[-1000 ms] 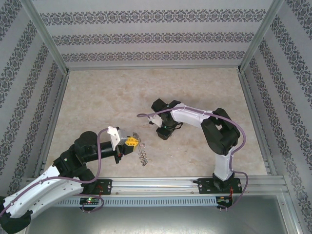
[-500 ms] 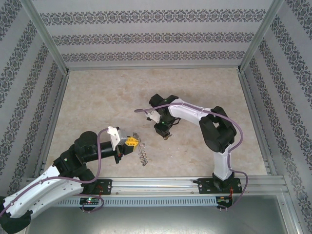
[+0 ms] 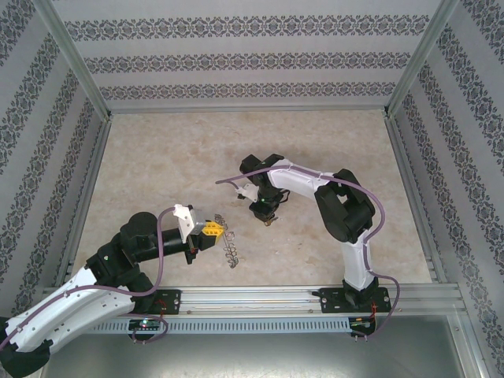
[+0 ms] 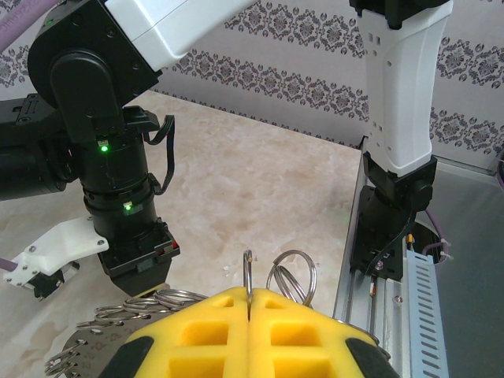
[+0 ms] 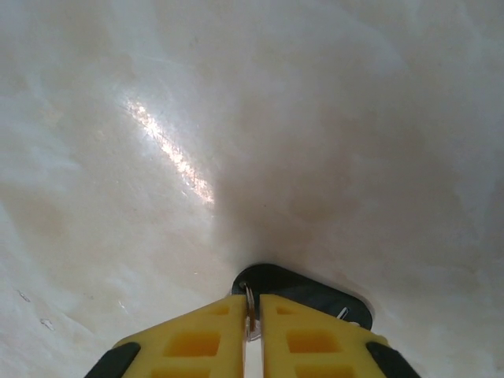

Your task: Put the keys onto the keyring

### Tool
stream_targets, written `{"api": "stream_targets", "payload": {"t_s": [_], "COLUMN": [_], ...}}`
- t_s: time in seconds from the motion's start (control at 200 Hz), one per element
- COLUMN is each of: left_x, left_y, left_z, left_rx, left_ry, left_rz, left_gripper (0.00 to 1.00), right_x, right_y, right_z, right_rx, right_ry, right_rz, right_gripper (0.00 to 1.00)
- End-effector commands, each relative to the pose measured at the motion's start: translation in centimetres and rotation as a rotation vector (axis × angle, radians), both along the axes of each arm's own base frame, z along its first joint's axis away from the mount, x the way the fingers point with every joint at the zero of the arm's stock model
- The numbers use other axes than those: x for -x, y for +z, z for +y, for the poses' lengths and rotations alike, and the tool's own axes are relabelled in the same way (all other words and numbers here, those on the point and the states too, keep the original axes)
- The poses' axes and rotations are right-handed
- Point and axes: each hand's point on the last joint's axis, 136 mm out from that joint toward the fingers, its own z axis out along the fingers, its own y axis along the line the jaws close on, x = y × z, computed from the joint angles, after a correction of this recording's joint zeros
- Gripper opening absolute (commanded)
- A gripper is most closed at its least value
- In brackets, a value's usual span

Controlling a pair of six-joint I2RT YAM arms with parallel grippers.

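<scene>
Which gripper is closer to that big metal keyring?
Left. The left gripper pinches a rim loop of the keyring; the right gripper sits apart, closed on the key.

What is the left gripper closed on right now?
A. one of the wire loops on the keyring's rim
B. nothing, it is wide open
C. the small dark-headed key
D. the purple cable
A: in the left wrist view the left gripper is shut, with a thin loop from the rim of the keyring pinched upright in it.
</scene>
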Motion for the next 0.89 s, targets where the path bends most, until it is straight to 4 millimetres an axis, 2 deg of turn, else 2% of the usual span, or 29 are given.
{"api": "stream_targets", "payload": {"t_s": [0.0, 0.2, 0.405, 0.684, 0.809, 0.889], "left_x": [0.4, 0.4, 0.5, 0.6, 0.6, 0.6], "left_y": [1.4, 1.5, 1.5, 1.6, 1.7, 1.7], "left_z": [-0.1, -0.1, -0.2, -0.2, -0.1, -0.1], "left_rx": [0.042, 0.045, 0.047, 0.054, 0.057, 0.058], "left_ry": [-0.014, -0.015, -0.017, -0.022, -0.019, -0.02], "left_rz": [-0.029, -0.031, -0.028, -0.028, -0.031, -0.032], "left_gripper": [0.0, 0.0, 0.0, 0.0, 0.0, 0.0], "right_x": [0.1, 0.3, -0.5, -0.4, -0.5, -0.4], "right_y": [0.2, 1.1, 2.8, 1.5, 2.1, 2.3], "right_z": [-0.3, -0.7, 0.3, 1.8, 2.5, 2.2], "right_rx": [0.004, -0.014, -0.16, -0.32, -0.434, -0.465], "right_ry": [0.003, -0.013, -0.095, -0.217, -0.248, -0.269], "right_rz": [0.016, -0.011, -0.149, -0.335, -0.412, -0.44], "right_gripper": [0.05, 0.0, 0.0, 0.0, 0.0, 0.0]}}
